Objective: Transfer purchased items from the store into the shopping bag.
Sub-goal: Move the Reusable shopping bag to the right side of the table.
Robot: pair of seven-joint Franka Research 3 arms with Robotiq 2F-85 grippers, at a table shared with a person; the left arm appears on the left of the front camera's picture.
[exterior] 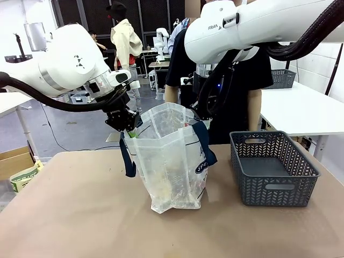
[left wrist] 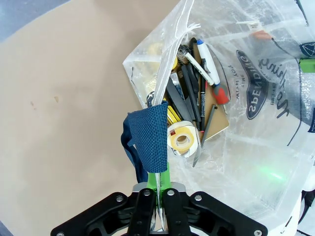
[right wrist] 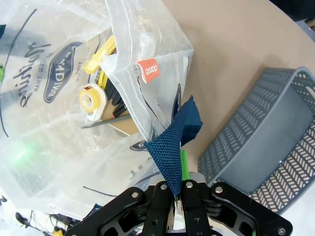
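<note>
The shopping bag (exterior: 172,161) stands upright at the table's middle, translucent white with navy handles and a round logo. My left gripper (exterior: 127,130) is shut on the bag's left rim by its navy strap (left wrist: 147,140). My right gripper (exterior: 203,119) is shut on the right rim, pinching the other strap (right wrist: 172,150). Between them the bag's mouth is held apart. Inside lie the purchased items (left wrist: 194,105): a roll of tape (left wrist: 181,140), pens, a marker and a yellow piece (right wrist: 98,59).
A dark grey perforated basket (exterior: 274,169) sits on the table right of the bag with nothing showing inside. A person in black (exterior: 236,102) stands at the far side behind the bag. Bare brown tabletop (exterior: 70,204) lies left and in front.
</note>
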